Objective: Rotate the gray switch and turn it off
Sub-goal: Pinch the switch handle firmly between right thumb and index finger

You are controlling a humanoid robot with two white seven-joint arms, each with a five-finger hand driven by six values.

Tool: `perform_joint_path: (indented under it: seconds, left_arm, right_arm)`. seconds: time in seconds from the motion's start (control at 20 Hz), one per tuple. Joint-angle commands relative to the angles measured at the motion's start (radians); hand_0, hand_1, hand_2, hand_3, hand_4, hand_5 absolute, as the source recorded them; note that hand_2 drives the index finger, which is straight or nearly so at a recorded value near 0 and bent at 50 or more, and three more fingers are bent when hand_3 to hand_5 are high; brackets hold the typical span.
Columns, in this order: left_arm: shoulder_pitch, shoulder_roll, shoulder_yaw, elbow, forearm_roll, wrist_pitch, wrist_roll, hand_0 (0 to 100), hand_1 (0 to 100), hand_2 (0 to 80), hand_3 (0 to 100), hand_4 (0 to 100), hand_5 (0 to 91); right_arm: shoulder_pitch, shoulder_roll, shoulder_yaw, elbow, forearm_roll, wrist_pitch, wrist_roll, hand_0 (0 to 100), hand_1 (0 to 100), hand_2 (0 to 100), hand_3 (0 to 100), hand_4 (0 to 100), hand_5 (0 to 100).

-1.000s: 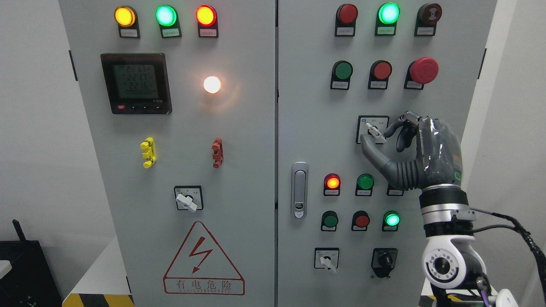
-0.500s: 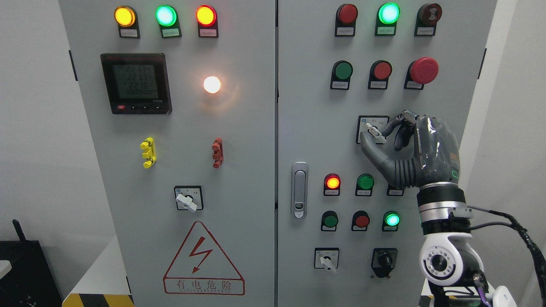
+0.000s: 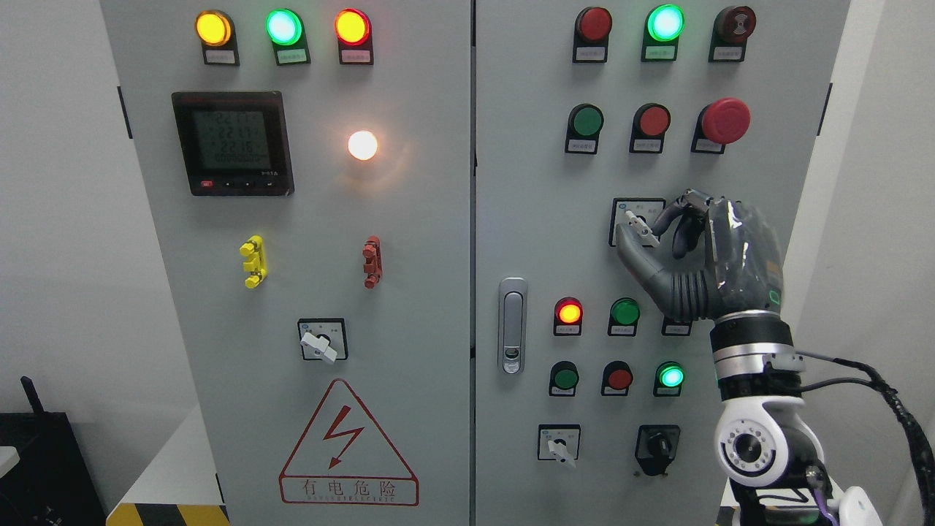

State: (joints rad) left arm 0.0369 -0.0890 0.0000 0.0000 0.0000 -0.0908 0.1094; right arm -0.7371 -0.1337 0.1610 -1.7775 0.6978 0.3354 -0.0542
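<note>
Up on the right door of the control cabinet (image 3: 526,183), my right hand (image 3: 694,256) pinches the gray switch (image 3: 638,227), thumb below its white lever and forefinger above, the other fingers curled behind. That switch sits in its square plate, under the red mushroom button (image 3: 724,120) and above the lit red indicator lamp (image 3: 569,313). Its lever seems tilted up to the left, though my fingertips cover part of it. On the left door, a digital meter (image 3: 232,142) glows beside a white lamp (image 3: 362,145).
</note>
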Motion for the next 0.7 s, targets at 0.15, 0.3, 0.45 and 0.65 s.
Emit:
perform_joint_path:
  seconds: [0.15,0.3,0.45,0.65]
  left_arm:
    - [0.0,0.0,0.032,0.023,-0.008,0.0,-0.001,12,39,0.0,0,0,0.0]
    - [0.0,0.0,0.032,0.023,-0.008,0.0,-0.001,12,39,0.0,0,0,0.0]
    - [0.0,0.0,0.032,0.023,-0.008,0.0,0.001,12,39,0.0,0,0,0.0]
    - [0.0,0.0,0.032,0.023,-0.008,0.0,-0.001,12,39,0.0,0,0,0.0]
  right_arm:
    - [-0.004,0.0,0.005,0.004,0.0,0.011,0.0,23,47,67,96,90,100]
    - [-0.004,0.0,0.006,0.004,0.0,0.011,0.0,24,47,67,96,90,100]
    - [-0.004,0.0,0.005,0.006,0.0,0.013,0.0,24,47,67,96,90,100]
    - [-0.004,0.0,0.005,0.006,0.0,0.016,0.0,23,52,67,96,90,100]
